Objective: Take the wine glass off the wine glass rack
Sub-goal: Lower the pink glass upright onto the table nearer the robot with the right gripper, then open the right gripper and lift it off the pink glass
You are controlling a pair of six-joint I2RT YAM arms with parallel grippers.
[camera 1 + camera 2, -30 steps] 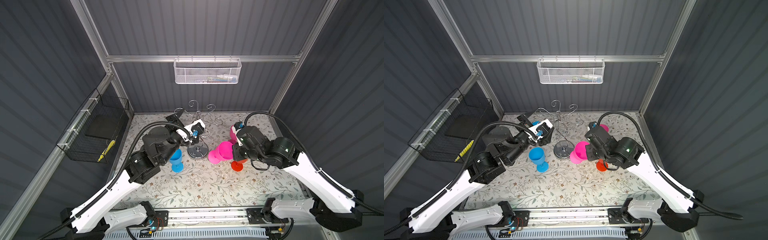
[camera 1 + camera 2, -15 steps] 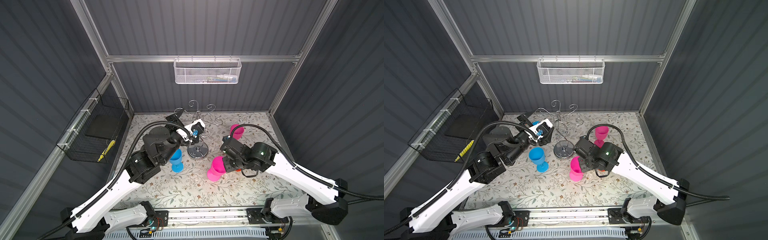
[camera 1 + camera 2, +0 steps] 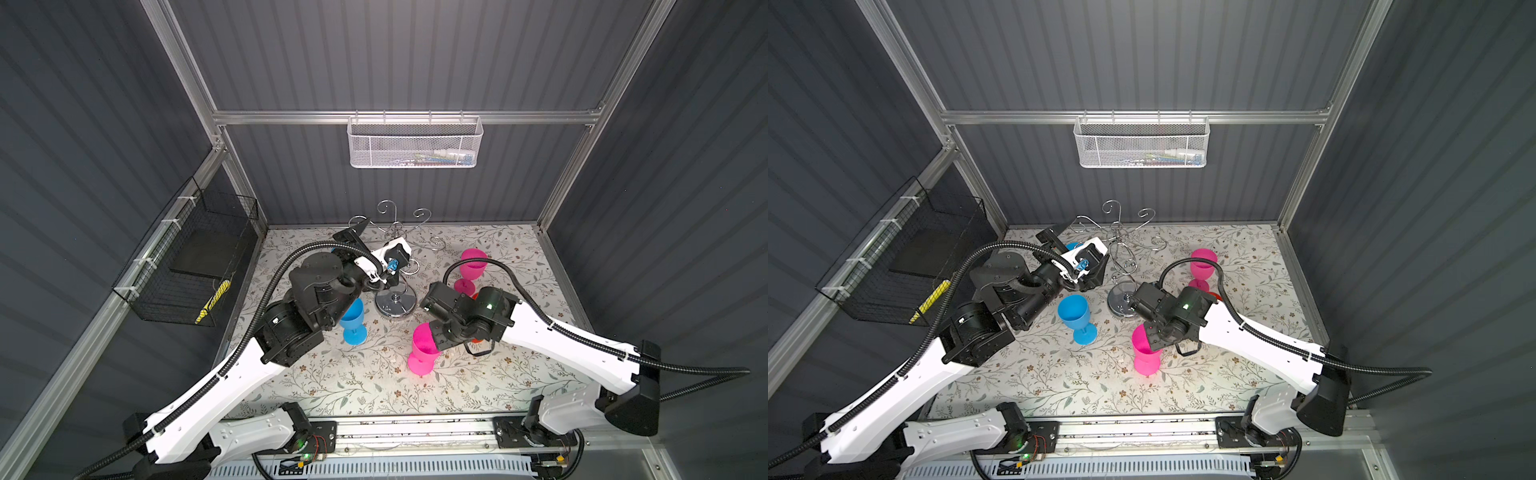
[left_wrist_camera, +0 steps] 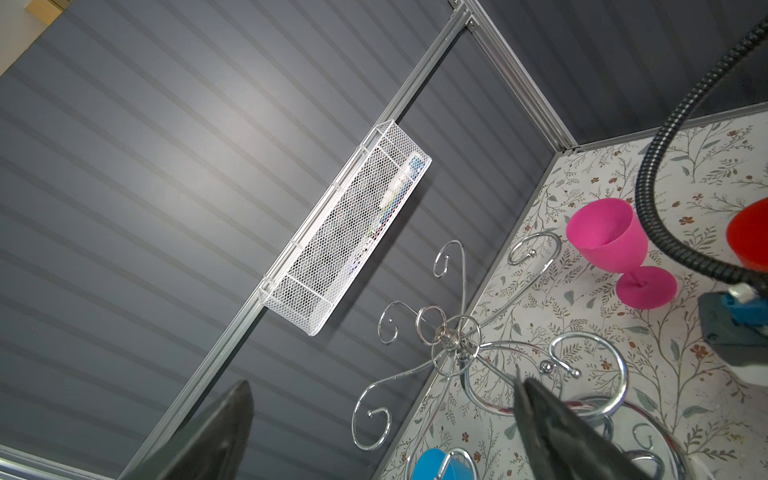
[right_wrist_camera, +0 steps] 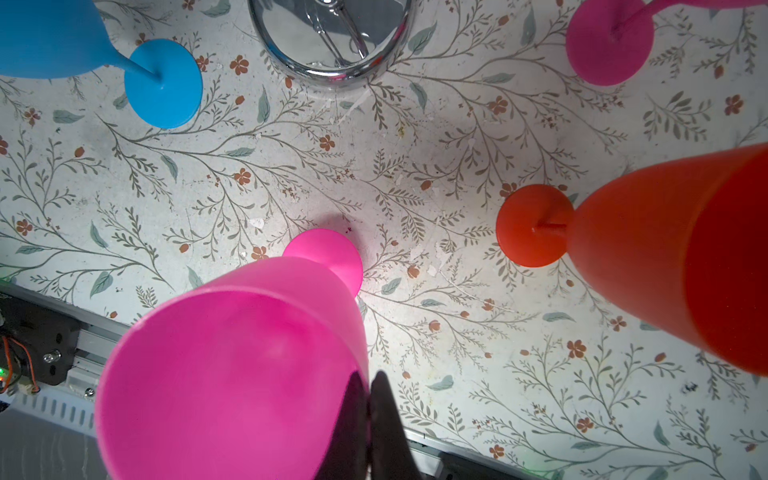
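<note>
The pink glass (image 5: 232, 365) is pinched at its rim by the closed right pincer (image 5: 368, 415), for setting on the desk (image 3: 374, 386); the left pincer (image 4: 374, 432) is held open by the rack (image 4: 453, 340).

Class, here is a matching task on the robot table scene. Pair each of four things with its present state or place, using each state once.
Things
1. near pink glass
2. far pink glass
3. blue glass
4. left gripper

States
A. open, at the rack
B. stands free beyond the right arm
C. rim pinched in the right gripper
D. stands free beside the rack's base, on the left arm's side

Pairs: 1-C, 2-B, 3-D, 4-A
</note>
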